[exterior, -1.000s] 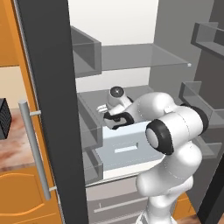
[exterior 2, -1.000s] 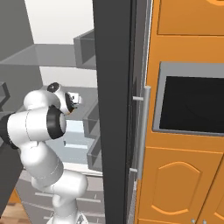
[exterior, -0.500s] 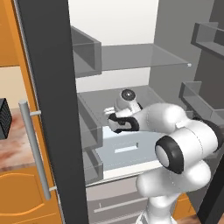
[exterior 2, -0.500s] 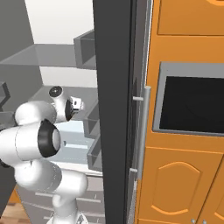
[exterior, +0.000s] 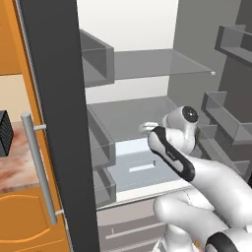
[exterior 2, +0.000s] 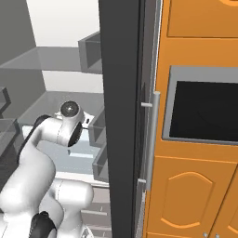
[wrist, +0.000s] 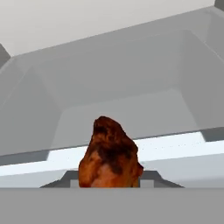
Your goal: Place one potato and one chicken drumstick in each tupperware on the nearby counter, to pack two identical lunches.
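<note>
In the hand view my gripper (wrist: 109, 183) is shut on a reddish-brown chicken drumstick (wrist: 109, 153), which stands up between the fingers in front of a grey fridge shelf. The left base view shows my white hand (exterior: 147, 128) inside the open fridge, over the middle shelf (exterior: 133, 115), with the fingers hidden behind the wrist. In the right base view the hand (exterior 2: 87, 122) peeks out beside the dark fridge door edge. A strip of the pinkish marble counter (exterior: 12, 165) lies at the far left. The potato and the tupperware are out of view.
The dark fridge door (exterior: 59, 123) with its grey handle (exterior: 37, 172) stands close on the left. Grey door bins (exterior: 229, 118) line the right side. A black toaster (exterior: 5, 133) sits on the counter. Orange cabinets and a built-in oven (exterior 2: 200, 111) are on the right.
The arm has folded back toward the base, its elbow swinging right and closer to the camera. The hand has shifted slightly right over the middle shelf, still holding the drumstick.
</note>
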